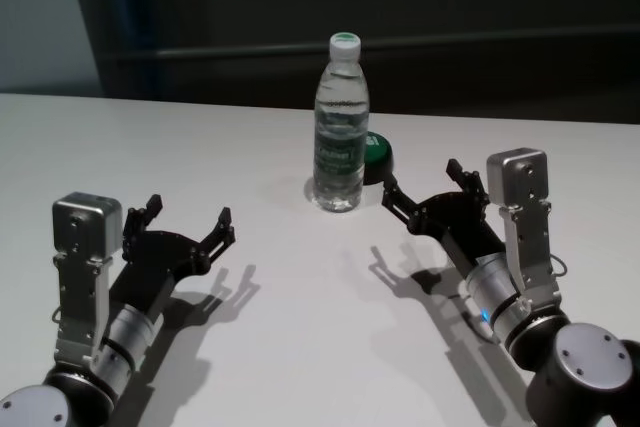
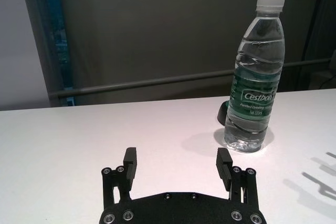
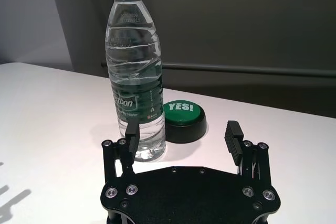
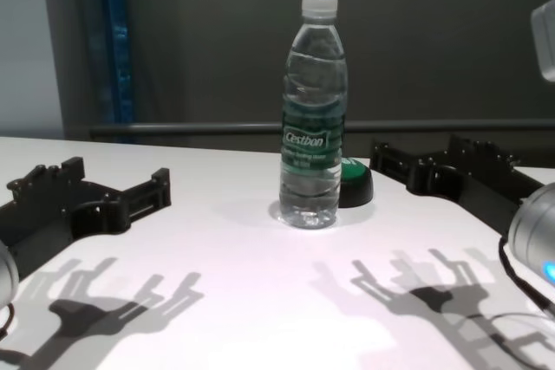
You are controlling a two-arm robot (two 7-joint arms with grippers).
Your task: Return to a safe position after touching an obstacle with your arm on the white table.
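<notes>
The obstacle, a tall clear water bottle [image 1: 340, 127] with a white cap and dark green "Cestbon" label, stands upright on the white table [image 1: 300, 347]. It also shows in the left wrist view [image 2: 256, 74], the right wrist view [image 3: 135, 72] and the chest view [image 4: 314, 119]. My left gripper [image 1: 190, 219] is open and empty, low over the table, to the left of and nearer than the bottle. My right gripper [image 1: 425, 185] is open and empty, just right of the bottle, apart from it. Its fingers [image 3: 233, 135] point toward the bottle and puck.
A low black puck with a green "YES!" top [image 3: 184, 120] sits just behind and right of the bottle [image 1: 377, 155]. A dark wall with a rail runs behind the table's far edge.
</notes>
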